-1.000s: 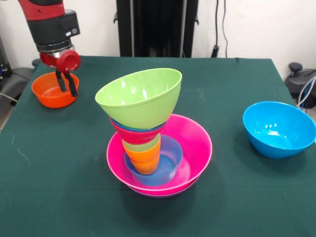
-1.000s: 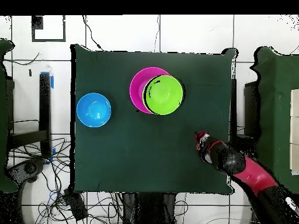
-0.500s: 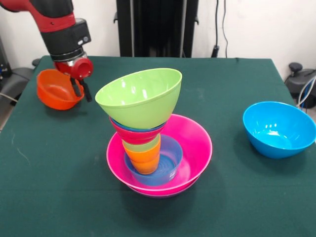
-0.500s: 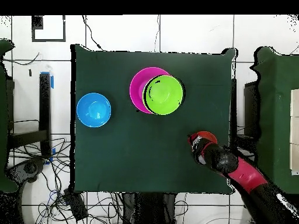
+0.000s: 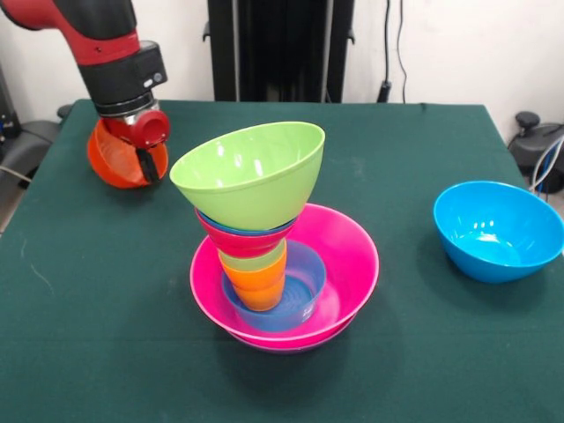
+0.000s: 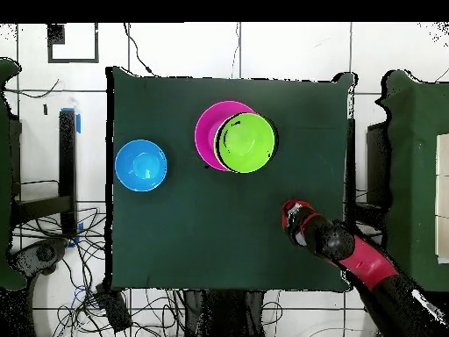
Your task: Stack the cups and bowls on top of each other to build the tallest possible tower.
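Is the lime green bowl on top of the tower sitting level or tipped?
Tipped. In the front view the lime green bowl shows its rim slanted, the left side lower, the opening turned toward the camera.

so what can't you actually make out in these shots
- Claw, front view: its grip on the small orange bowl is hidden by the red wrist and the bowl.
- Orange bowl, overhead view: covered by the arm.
- Tower, overhead view: the lime green bowl hides everything under it except the pink bowl.
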Available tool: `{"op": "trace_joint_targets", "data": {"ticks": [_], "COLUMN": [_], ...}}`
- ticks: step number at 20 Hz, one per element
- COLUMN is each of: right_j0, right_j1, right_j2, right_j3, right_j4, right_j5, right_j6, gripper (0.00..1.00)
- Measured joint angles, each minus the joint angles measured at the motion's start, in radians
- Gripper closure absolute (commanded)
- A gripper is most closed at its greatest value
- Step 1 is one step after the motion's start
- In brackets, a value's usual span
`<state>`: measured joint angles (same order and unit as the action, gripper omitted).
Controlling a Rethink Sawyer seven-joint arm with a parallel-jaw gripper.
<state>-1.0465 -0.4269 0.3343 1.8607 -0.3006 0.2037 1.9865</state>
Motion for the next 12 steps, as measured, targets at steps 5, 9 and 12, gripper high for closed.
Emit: {"op": "trace_joint_targets", "data": {"ticks": [5, 9, 12], "right_j0": [-0.001, -0.001, -0.001], "right_j1": [-0.005, -0.006, -0.013], "right_j2": [0.000, 0.000, 0.000], "right_j3": [-0.001, -0.001, 0.000], "right_j4": [0.000, 0.000, 0.000], "right_j5": [-0.007, -0.007, -0.007], "right_j6": [0.000, 0.000, 0.000], "gripper": [1.00, 1.00, 1.00]}}
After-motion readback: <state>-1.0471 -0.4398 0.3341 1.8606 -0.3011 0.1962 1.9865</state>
